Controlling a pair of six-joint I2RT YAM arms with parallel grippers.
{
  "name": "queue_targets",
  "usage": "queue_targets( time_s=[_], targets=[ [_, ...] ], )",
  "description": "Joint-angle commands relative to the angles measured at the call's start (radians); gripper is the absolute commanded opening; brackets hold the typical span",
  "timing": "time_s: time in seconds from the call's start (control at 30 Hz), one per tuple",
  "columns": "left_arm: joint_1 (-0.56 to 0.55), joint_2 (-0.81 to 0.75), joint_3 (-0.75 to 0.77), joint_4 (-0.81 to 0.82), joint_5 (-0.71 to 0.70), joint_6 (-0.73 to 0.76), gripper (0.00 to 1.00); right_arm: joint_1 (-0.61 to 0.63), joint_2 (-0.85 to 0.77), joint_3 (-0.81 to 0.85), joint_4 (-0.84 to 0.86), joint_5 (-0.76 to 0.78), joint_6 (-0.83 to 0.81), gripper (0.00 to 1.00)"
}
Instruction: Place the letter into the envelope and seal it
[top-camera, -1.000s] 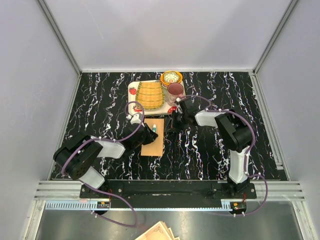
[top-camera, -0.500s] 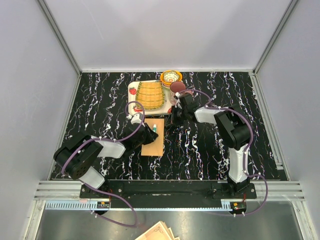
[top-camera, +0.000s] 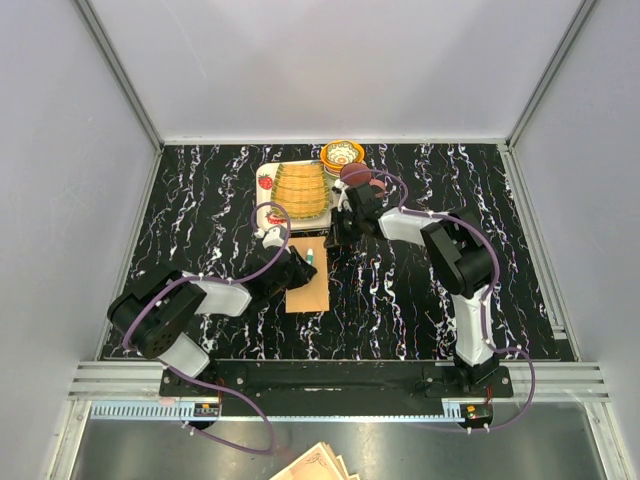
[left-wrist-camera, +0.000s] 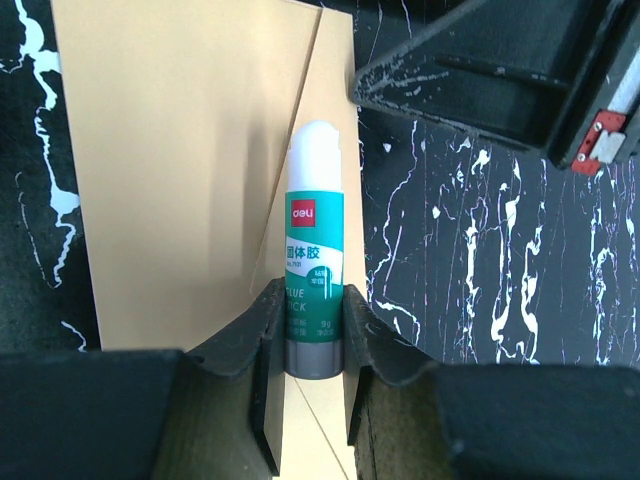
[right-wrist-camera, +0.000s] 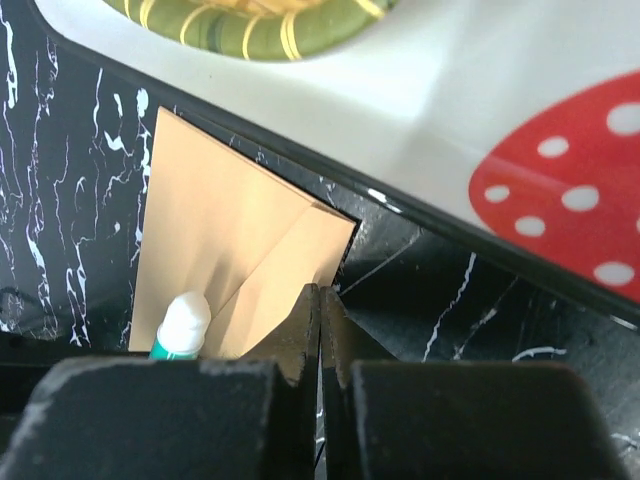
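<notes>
Marbled tabletop (top-camera: 200, 190) | left end effector (left-wrist-camera: 312, 293) grips cylindrical glue stick (left-wrist-camera: 313, 225) | right end effector (right-wrist-camera: 319, 300) closed

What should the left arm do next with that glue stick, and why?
Probably press the glue stick tip onto the envelope along its diagonal flap line: the left gripper holds the stick over that line, and the shut right gripper sits at the envelope's corner.

Top camera: fixed high, behind the arm bases, looking down on the whole table (top-camera: 200, 200). Left wrist camera: close, low, facing along the envelope (left-wrist-camera: 170, 150) and glue stick (left-wrist-camera: 314, 250). Right wrist camera: close, facing the tray (right-wrist-camera: 430, 110) edge; shares that envelope and stick tip.
</notes>
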Motion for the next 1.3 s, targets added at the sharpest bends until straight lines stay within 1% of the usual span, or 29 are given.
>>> queue_targets(
  time_s=[0.0,0.27,0.33,0.37,0.43,0.5,0.57,0.6,0.67,0.73,0.8,1.0,1.27],
  targets=[
    [-0.01,0.027,0.003,-0.081,-0.005,0.016,0.0,0.005,0.057,0.064,-0.04,0.064,-0.049,0.0],
    [-0.011,0.027,0.003,-0.084,-0.006,0.015,0.0,0.009,0.01,0.097,-0.063,0.02,-0.067,0.0],
    [-0.011,0.025,0.005,-0.084,-0.006,0.013,0.0,0.009,-0.025,0.088,-0.094,-0.008,-0.064,0.0],
    [-0.011,0.024,0.005,-0.086,-0.009,0.013,0.0,0.011,-0.063,0.074,-0.105,-0.047,-0.06,0.0],
    [-0.01,0.024,0.005,-0.086,-0.008,0.013,0.0,0.031,-0.114,0.016,-0.142,-0.1,-0.055,0.0],
    [-0.011,0.025,0.006,-0.086,-0.008,0.013,0.0,0.051,-0.201,-0.041,-0.166,-0.123,-0.052,0.0],
    [-0.011,0.027,0.008,-0.086,-0.006,0.013,0.0,0.086,-0.279,-0.138,-0.169,-0.147,-0.034,0.0],
    [-0.01,0.027,0.011,-0.087,-0.006,0.015,0.0,0.1,-0.297,-0.193,-0.168,-0.154,-0.024,0.0],
    [-0.01,0.028,0.009,-0.086,-0.005,0.015,0.0,0.141,-0.324,-0.231,-0.166,-0.161,0.005,0.0],
    [-0.013,0.03,0.011,-0.087,-0.005,0.015,0.0,0.161,-0.326,-0.265,-0.148,-0.161,0.04,0.0],
    [-0.014,0.028,0.014,-0.09,-0.008,0.015,0.0,0.173,-0.309,-0.264,-0.136,-0.166,0.072,0.0],
    [-0.017,0.027,0.005,-0.083,-0.006,0.012,0.0,0.183,-0.2,-0.27,-0.114,-0.166,0.149,0.0],
    [-0.019,0.021,0.003,-0.093,-0.011,0.009,0.0,0.181,-0.096,-0.224,-0.178,-0.132,0.17,0.0]
  ],
)
